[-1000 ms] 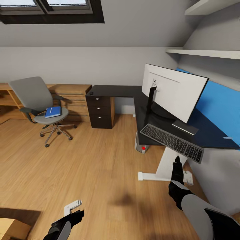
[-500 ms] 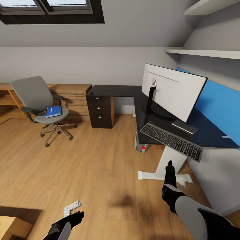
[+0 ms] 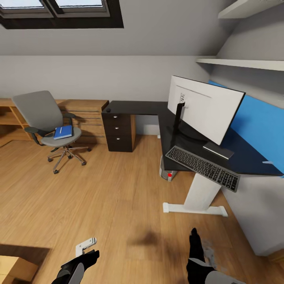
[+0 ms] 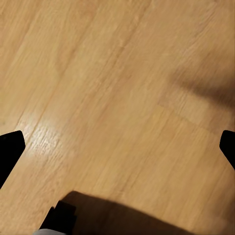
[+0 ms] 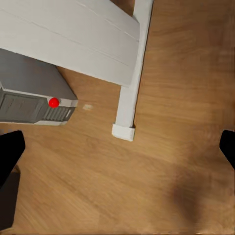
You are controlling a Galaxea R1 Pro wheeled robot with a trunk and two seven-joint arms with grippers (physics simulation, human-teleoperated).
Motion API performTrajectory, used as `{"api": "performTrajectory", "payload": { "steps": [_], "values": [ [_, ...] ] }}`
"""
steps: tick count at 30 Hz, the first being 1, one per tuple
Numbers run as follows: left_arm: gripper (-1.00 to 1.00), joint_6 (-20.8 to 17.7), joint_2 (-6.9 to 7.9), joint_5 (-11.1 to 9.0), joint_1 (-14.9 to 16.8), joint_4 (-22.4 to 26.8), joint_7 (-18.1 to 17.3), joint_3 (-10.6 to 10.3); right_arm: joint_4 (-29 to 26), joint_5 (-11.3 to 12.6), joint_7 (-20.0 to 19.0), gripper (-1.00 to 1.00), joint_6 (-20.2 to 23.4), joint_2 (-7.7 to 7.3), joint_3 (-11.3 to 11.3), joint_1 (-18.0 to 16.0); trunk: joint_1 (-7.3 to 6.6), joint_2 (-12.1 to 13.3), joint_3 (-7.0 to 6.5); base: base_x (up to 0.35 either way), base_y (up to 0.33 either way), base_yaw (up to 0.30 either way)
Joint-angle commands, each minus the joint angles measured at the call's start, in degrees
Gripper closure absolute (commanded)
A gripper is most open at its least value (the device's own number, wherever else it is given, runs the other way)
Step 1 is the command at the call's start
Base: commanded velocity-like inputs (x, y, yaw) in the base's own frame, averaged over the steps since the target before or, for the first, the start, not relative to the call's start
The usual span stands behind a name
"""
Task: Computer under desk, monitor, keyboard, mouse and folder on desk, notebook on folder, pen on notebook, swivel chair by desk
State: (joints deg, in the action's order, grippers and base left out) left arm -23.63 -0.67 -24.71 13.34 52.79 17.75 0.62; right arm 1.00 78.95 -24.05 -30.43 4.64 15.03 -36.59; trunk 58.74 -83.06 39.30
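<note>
The black-topped desk (image 3: 136,107) carries the white-backed monitor (image 3: 205,106), with the keyboard (image 3: 203,167) overhanging its front edge. A small black mouse (image 3: 108,110) sits on the far corner above the drawers. A dark flat notebook (image 3: 218,150) lies beside the monitor base. The grey computer (image 3: 167,172) (image 5: 34,98) stands under the desk by its white leg (image 5: 129,68). The blue folder (image 3: 63,132) lies on the swivel chair (image 3: 43,114) at the left. My right gripper (image 3: 194,240) (image 5: 117,152) hangs open over the floor. My left gripper (image 3: 87,252) (image 4: 117,147) is open above bare floor.
A light wooden dresser (image 3: 85,114) stands behind the chair along the back wall. White shelves (image 3: 244,63) and a blue panel (image 3: 256,122) sit right of the desk. A cardboard box (image 3: 15,270) is at my lower left. Open wood floor lies between me and the chair.
My right arm has drawn back and down from just below the keyboard's front edge to low over the floor. The left arm has not moved.
</note>
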Motion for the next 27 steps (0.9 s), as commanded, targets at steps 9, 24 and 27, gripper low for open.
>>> {"api": "performTrajectory", "payload": {
  "steps": [9,24,27],
  "values": [
    [-1.0,-0.27,-0.24,-0.66,0.02,-1.0,0.63,-0.02,0.11,-0.12,-0.07,-1.0,-0.13,-1.26,0.08,5.32,-1.99,3.6,-1.58,0.0,0.0,0.0],
    [-1.0,8.51,-0.89,-0.4,0.01,-17.81,0.28,-0.3,0.09,-0.2,-0.05,-1.0,-0.15,-1.3,0.0,7.99,-5.28,9.61,-4.27,0.0,0.0,0.0],
    [-1.0,10.06,-0.9,-0.17,0.02,-20.17,0.28,-0.55,0.11,-0.2,-0.04,-1.0,-0.15,-1.2,0.0,8.04,-5.94,10.82,-4.81,0.0,0.0,0.0]
  ]
}}
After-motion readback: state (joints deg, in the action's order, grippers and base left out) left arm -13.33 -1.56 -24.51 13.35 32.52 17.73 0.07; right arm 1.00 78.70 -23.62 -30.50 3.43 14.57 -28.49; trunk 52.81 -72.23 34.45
